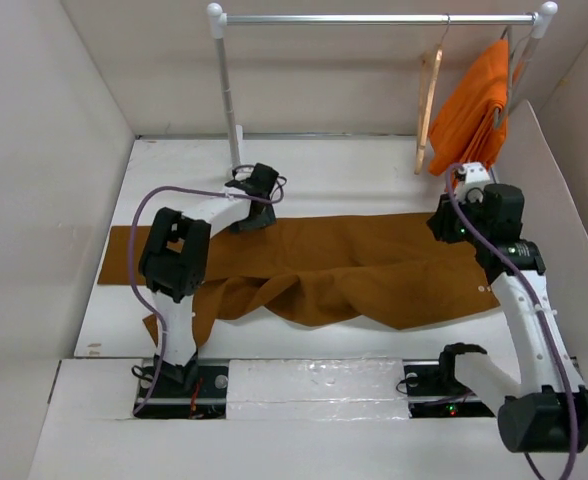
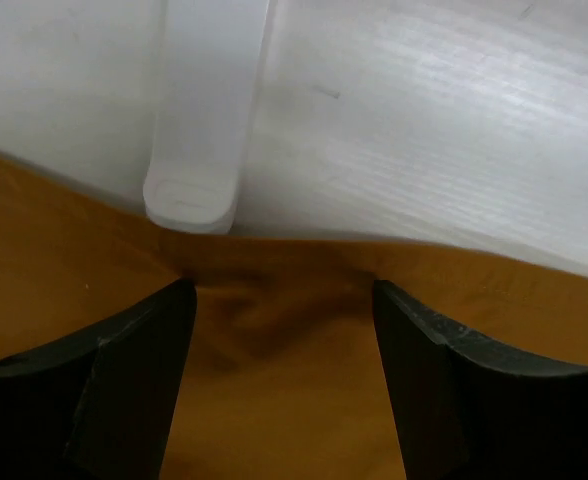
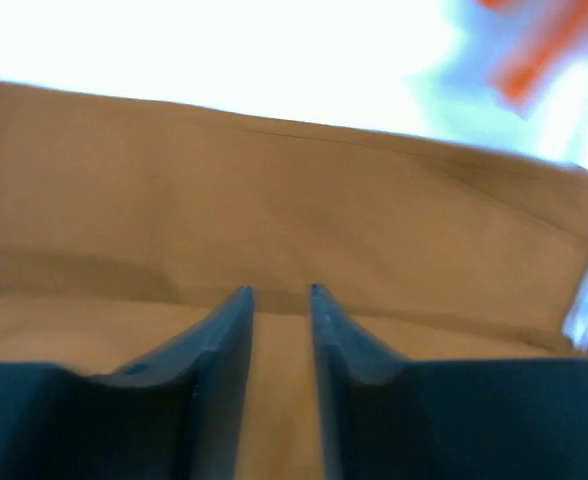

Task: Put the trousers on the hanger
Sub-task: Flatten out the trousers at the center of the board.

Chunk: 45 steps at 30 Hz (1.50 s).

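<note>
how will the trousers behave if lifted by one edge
Probably floppy: the trousers lie flat with loose folds bunched along the near edge, so they would likely sag and drape. Long as they are, a one-point lift would likely leave most trailing on the table.

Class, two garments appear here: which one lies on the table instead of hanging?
The rust-brown trousers, spread out across the table. The brighter orange garment hangs from the clothes rail at the back right instead.
</note>
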Tool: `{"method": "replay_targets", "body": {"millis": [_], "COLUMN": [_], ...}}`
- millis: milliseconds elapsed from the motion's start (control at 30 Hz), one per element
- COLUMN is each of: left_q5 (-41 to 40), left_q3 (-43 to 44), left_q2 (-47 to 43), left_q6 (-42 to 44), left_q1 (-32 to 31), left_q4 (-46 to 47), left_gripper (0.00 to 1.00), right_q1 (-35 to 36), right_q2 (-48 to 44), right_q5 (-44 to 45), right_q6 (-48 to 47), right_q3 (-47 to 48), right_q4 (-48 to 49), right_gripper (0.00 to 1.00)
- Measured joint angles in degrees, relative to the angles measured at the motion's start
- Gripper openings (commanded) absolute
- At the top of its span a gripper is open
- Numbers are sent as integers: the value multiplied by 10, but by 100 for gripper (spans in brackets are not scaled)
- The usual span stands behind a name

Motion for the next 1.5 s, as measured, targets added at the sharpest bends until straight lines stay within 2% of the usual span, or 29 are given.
{"method": "replay_targets", "body": {"millis": [33,67,100,300,433,633,867,1067,1200,1367,1433,1467,1500], "left_q5": [1,4,2,-35,-50,-18,35,48,48,41,38,37,35], "left_q3": [9,12,12,-54,-97,-100,-101,-106,-106,-105,-105,-105,-105], "left_q2": [-2,-6,-11,-66,-121,-129,-99,-68,-63,-59,-59,-58,-58], "left_q6": [6,11,14,21,21,12,-5,-10,-9,-6,-2,0,2], "left_q1": [-5,-5,-2,31,55,120,252,291,292,292,292,292,292], "left_q4": [-1,5,9,47,67,105,126,125,127,128,129,129,129], "left_gripper": [68,69,69,72,73,73,73,74,74,71,62,58,40], "right_q1": [-23,-46,-68,-218,-309,-379,-402,-396,-387,-365,-360,-359,-359], "right_q2": [1,1,3,12,69,171,425,557,610,631,625,622,619], "right_q5": [2,5,9,-13,-50,-60,-75,-85,-87,-102,-108,-111,-116], "right_q6": [6,13,19,78,121,180,132,46,6,-24,-30,-31,-31], "right_q3": [1,1,1,-48,-97,-90,192,316,318,304,292,285,278], "right_q4": [-2,-5,-7,26,64,149,146,106,77,71,86,94,103], "right_gripper": [47,60,63,65,66,80,89,89,85,79,75,68,63]}}
